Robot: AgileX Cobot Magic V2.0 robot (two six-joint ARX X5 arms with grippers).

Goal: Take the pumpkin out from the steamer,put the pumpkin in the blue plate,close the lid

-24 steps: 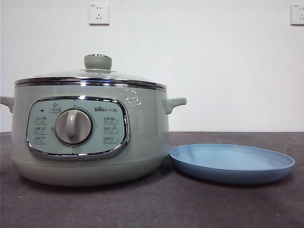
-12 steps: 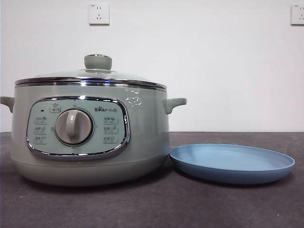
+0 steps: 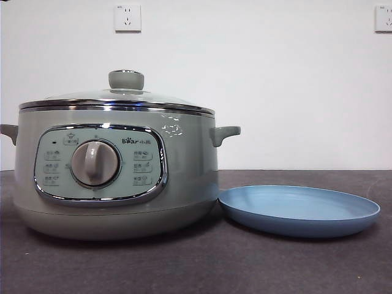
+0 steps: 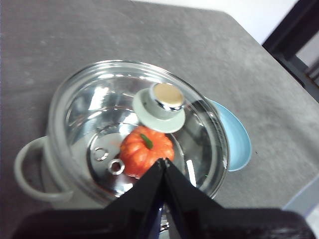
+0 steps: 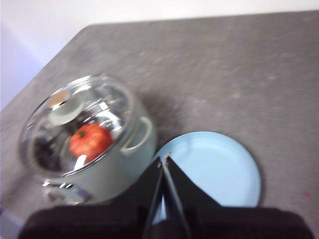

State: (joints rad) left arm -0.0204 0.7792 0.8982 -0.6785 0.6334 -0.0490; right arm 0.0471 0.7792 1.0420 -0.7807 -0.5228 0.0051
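Observation:
The sage-green steamer (image 3: 184, 177) stands at the left of the table with the glass lid (image 3: 73, 97) resting on it. Through the glass, the orange pumpkin (image 4: 144, 152) (image 5: 89, 140) sits inside on the metal rack. The blue plate (image 3: 300, 211) lies bare beside the pot on its right. My left gripper (image 4: 163, 161) hangs high above the lid (image 4: 99, 94), jaws shut and holding nothing. Shut and likewise holding nothing, my right gripper (image 5: 163, 157) hovers high over the near rim of the plate (image 5: 219, 164). Neither gripper shows in the front view.
Dark grey table (image 3: 196, 269) stretches in front of the pot and plate. The pot's side handles (image 3: 225, 133) stick out left and right. A white wall with two sockets (image 3: 127, 18) stands behind. A dark frame (image 4: 294, 35) stands past the table's edge.

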